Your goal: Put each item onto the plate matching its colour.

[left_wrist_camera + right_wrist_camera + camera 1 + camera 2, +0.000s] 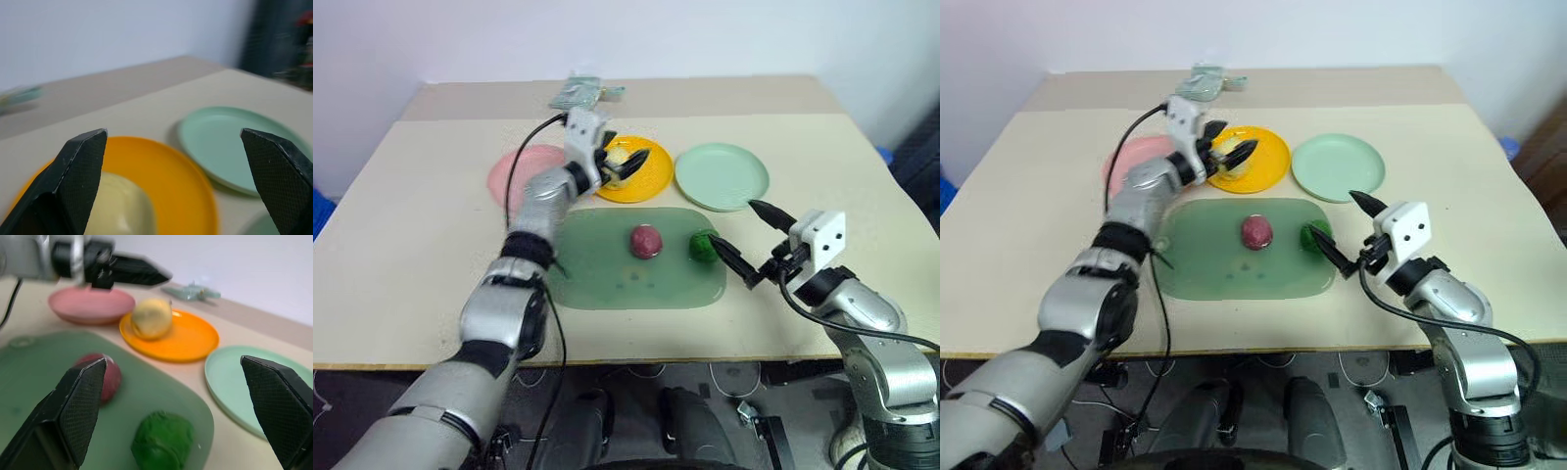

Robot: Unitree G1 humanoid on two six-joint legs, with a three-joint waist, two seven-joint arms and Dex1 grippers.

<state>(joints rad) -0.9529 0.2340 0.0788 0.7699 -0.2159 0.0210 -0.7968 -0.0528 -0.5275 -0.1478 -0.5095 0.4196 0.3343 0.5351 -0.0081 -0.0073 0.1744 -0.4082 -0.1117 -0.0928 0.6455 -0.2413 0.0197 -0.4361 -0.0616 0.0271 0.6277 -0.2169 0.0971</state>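
Working from the table (411, 245) down, we see the translucent green mat (607, 284) lying near its front edge, with the three plates in a row behind it: pink plate (514, 168), yellow plate (651, 176), mint green plate (722, 176). Our left claw (612, 164) stands spread wide over the yellow plate, released, with the pale yellow item (151, 318) resting on that plate between and just below its fingers. We judge that one item of three is done. Our right claw (752, 243) is also wide open and grasps nothing, poised just beside the bumpy green ball (703, 245) at the mat's right end. The dark red ball (645, 240) sits mid-mat. Both balls are left to move: green to mint, red to pink.
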